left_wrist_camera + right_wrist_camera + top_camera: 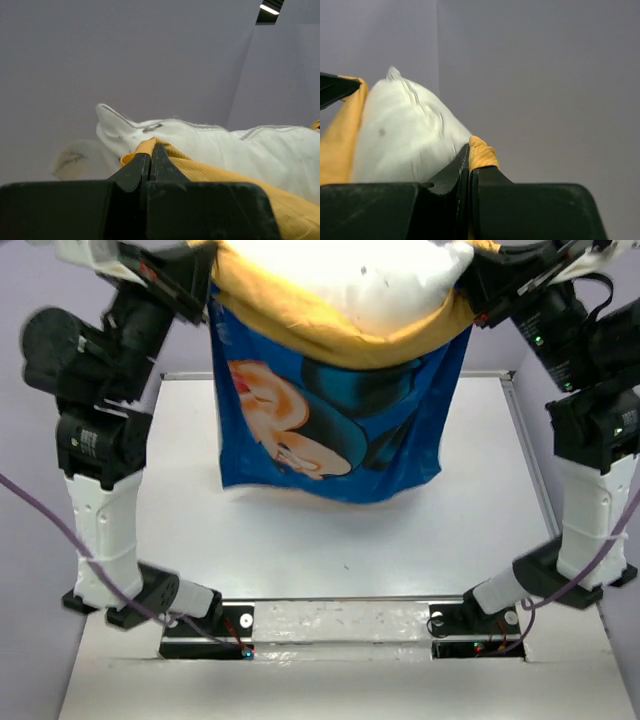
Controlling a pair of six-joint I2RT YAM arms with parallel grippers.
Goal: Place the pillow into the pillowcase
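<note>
While reaching high over the white table (300,550), holds the pillowcase (340,440) aloft by the two corners of its mouth, well clear of the tabletop. Clamps the left gripper (202,282) tight on the left corner of the mustard-yellow rim (wrist view: black fingers (131,175) pressed together, a fold of yellow cloth pinched at their tips). Clamps the right gripper (474,296) likewise on the right corner, yellow fabric bunched between its closed fingertips (446,177). Lets the royal-blue face hang down toward the overhead camera, with the cartoon mouse head (300,430) printed large across it. Carries the pillow (350,280) in the open mouth, white and plump, bulging above the sagging yellow rim; cannot tell how deep inside. Shows one pointed pillow corner poking up just behind the left fingertips, and the pillow's rounded flank just beside the right ones. Leaves the case's lower edge hanging free above the table.
</note>
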